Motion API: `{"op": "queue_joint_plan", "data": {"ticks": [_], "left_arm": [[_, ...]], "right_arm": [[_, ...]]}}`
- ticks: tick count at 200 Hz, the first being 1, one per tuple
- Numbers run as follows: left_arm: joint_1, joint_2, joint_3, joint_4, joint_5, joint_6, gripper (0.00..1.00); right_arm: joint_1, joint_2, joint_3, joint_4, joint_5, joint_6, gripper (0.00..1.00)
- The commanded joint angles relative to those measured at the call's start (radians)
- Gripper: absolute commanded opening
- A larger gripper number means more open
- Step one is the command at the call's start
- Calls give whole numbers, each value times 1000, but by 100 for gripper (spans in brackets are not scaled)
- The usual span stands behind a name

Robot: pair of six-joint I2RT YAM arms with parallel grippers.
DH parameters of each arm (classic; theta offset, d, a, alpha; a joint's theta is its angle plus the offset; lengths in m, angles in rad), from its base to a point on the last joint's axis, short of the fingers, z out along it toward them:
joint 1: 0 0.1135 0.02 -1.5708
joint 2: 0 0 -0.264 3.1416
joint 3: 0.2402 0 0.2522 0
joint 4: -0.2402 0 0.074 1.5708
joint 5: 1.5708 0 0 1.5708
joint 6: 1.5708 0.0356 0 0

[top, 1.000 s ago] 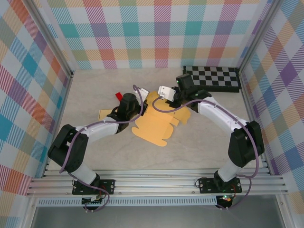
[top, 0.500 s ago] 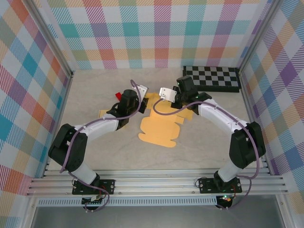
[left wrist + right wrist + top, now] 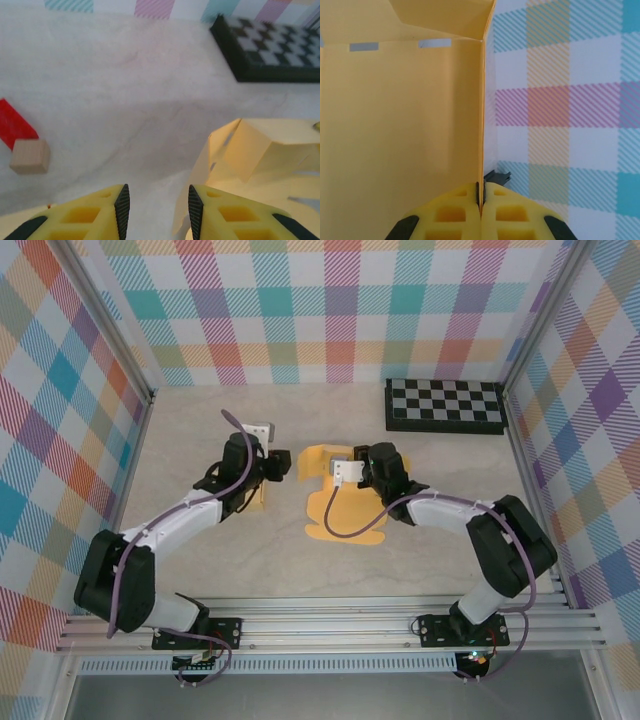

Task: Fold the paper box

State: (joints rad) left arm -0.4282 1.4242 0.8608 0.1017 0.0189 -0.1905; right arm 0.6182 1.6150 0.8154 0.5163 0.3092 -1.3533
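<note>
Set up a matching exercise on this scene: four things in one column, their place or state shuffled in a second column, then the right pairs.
Column one
1. left tool
2. right tool
3. checkerboard
4. wooden cube

Column two
A. beside the red block
B. shut on an edge of the paper box
C. at the far right of the table
D. open, holding nothing

Pairs: 1-D, 2-B, 3-C, 4-A
</note>
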Motion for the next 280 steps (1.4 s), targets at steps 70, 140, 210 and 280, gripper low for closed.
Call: {"op": "queue_joint_plan", "data": {"ticks": [70, 140, 210, 280], "left_arm": [[19, -25, -177, -11, -50, 60, 37], [0, 65, -201, 101, 60, 59, 42], [-62, 91, -209, 193, 175, 65, 46], [-130, 84, -212, 174, 162, 94, 49]], "right_arm": [[71, 19, -165, 241, 58, -186, 0], [137, 56, -228, 309, 106, -215, 0], [176, 66, -251, 339, 148, -219, 0], [203, 71, -267, 397, 171, -248, 0]]}}
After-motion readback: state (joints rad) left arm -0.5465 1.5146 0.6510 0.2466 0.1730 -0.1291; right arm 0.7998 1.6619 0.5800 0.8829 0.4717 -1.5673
